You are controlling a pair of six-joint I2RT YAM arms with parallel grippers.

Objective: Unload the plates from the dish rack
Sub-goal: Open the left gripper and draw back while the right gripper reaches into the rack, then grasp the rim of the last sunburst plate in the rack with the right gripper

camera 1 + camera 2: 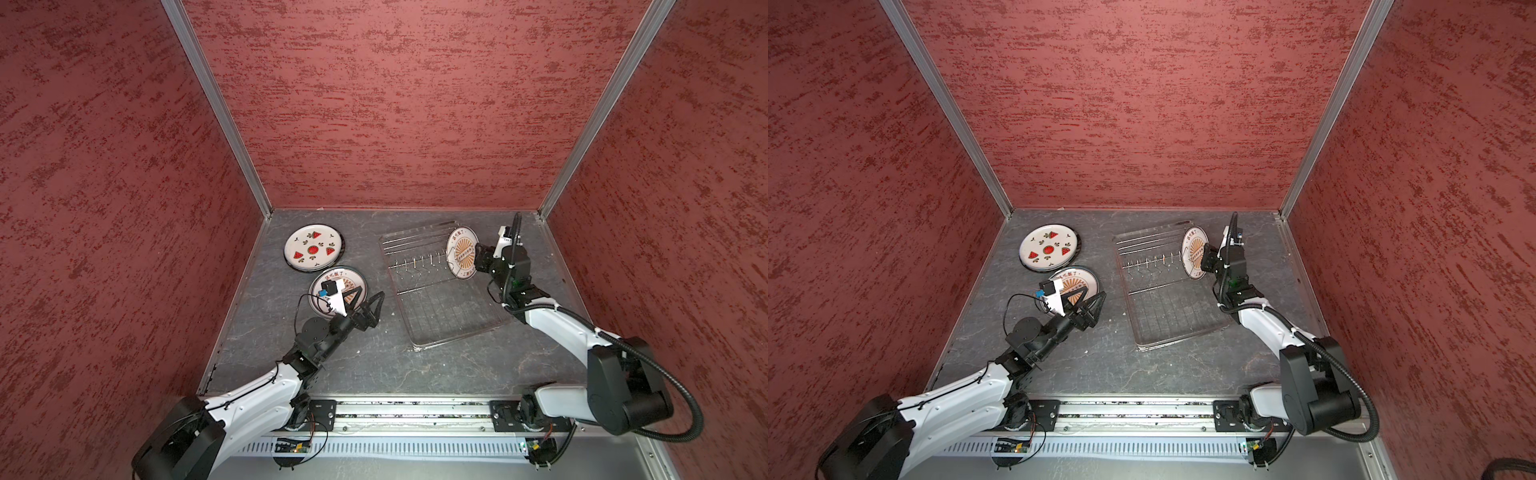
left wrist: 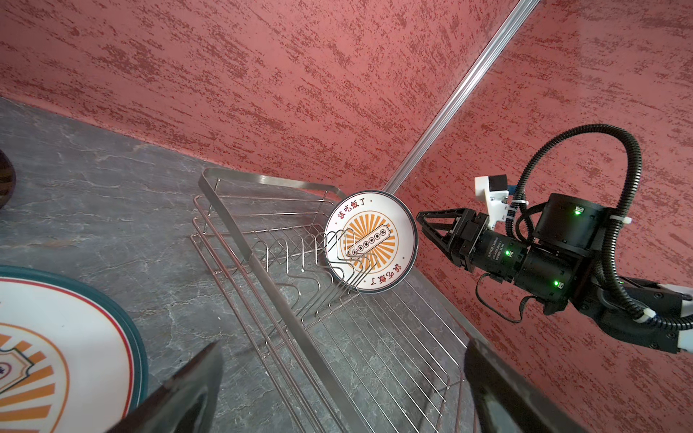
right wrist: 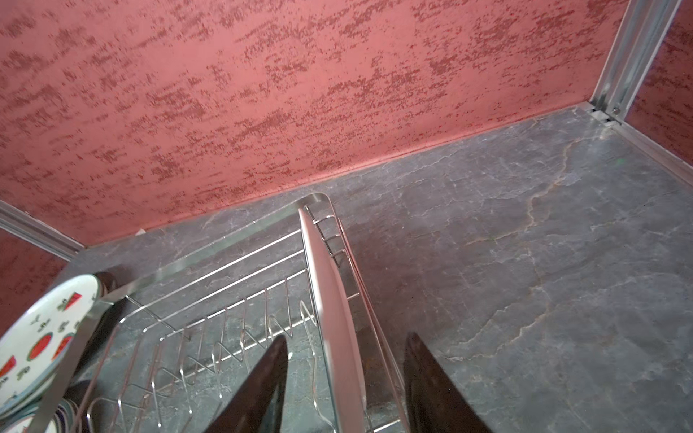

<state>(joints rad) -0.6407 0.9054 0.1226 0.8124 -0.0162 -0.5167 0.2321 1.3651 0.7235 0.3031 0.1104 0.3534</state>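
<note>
Nearest, a rail [image 1: 415,411] along the table's front edge carries both arm bases. Past it the left gripper [image 1: 368,297] hangs with its jaws spread wide and empty, at the right edge of a sunburst plate [image 1: 332,275] lying flat. The arm's wrist camera covers much of that plate's face. Dark rims below it suggest more plates underneath, but how many cannot be made out. Just behind lies the watermelon plate [image 1: 313,249], also on something dark-rimmed.

To the right sits the rack [image 1: 436,307], with one standing plate [image 1: 460,249] at the far right end of its prong row, slightly tilted. The right gripper [image 1: 478,257] is just short of the plate's rim and hides its lower right part in both top views. In the right wrist view the jaws are half narrowed, with a gap on each side at the tips. The plate shows only edge-on there, and the finger roots are cut off.

The table [image 1: 374,365] is grey with pale veins. Mottled red walls [image 1: 395,104] close three sides, joined by metal posts [image 1: 216,108].
</note>
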